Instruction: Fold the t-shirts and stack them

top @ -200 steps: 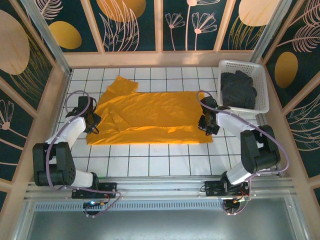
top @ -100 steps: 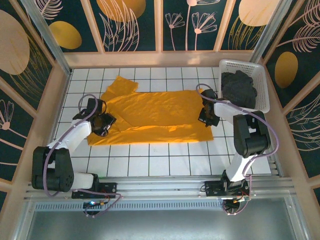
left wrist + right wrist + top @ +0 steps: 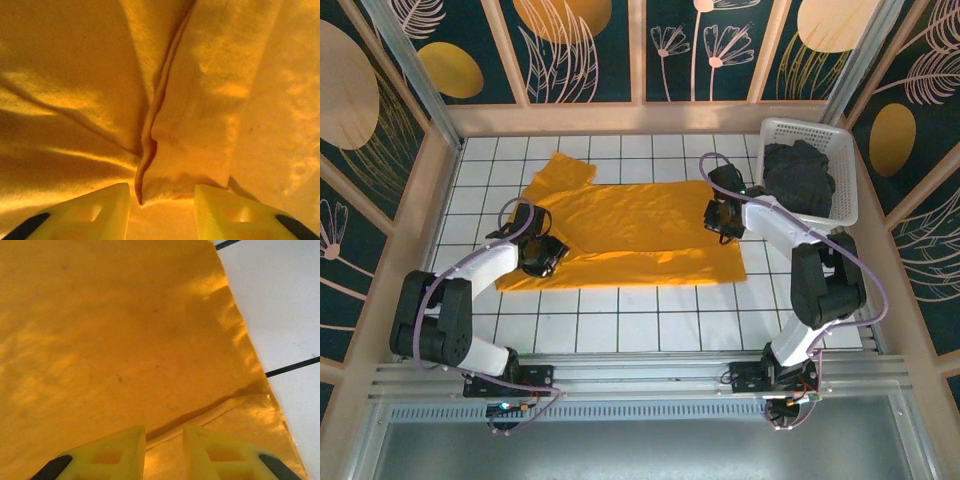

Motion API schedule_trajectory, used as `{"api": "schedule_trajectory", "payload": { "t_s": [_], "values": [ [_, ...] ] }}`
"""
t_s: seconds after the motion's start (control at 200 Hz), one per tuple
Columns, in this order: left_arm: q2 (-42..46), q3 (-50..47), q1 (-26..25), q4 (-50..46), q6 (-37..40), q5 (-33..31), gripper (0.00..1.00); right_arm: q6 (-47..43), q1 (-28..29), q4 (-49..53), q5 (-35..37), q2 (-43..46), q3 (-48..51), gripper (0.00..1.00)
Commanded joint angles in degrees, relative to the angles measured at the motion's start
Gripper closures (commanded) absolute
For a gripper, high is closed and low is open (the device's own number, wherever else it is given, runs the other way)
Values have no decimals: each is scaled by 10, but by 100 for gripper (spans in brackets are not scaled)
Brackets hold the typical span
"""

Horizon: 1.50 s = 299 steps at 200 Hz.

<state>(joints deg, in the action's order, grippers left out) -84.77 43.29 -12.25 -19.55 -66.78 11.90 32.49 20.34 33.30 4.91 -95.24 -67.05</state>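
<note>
Top view: even light, sharp, soft shadows. Left wrist: dim, mustard t-shirt (image 3: pixel 200 100) folds shadowed lower left. Right wrist: brighter, tiled table (image 3: pixel 280 305) near-blown upper right.

In the top view the dark t-shirt (image 3: pixel 798 178) lies bunched in the basket (image 3: pixel 800 124) at the far right. Its sleeves and outline cannot be made out, and the basket's walls hide its lower part. In the wrist views the left gripper (image 3: pixel 162 200) and the right gripper (image 3: pixel 164 440) have their fingers cut off by the bottom edge and the mustard t-shirt (image 3: pixel 630 225) runs out of both pictures; whether either pair pinches the fold of cloth lying between its fingers cannot be told.
</note>
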Motion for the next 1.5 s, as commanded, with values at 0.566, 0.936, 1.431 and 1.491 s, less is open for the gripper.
{"api": "schedule_trajectory", "payload": {
  "t_s": [0.566, 0.936, 1.431, 1.491],
  "values": [
    [-128, 197, -47, -35, 84, -8, 100, 20, -6, 48, -14, 38, -75, 73],
    [-239, 322, -78, -94, 165, -58, 100, 21, -12, 48, -25, 51, -58, 73],
    [-183, 350, -83, -150, 196, -164, 45, 19, -12, 4, -34, 114, 82, 69],
    [-154, 318, -70, -144, 186, -159, 51, 15, -10, -10, -37, 131, 122, 69]
  ]
}}
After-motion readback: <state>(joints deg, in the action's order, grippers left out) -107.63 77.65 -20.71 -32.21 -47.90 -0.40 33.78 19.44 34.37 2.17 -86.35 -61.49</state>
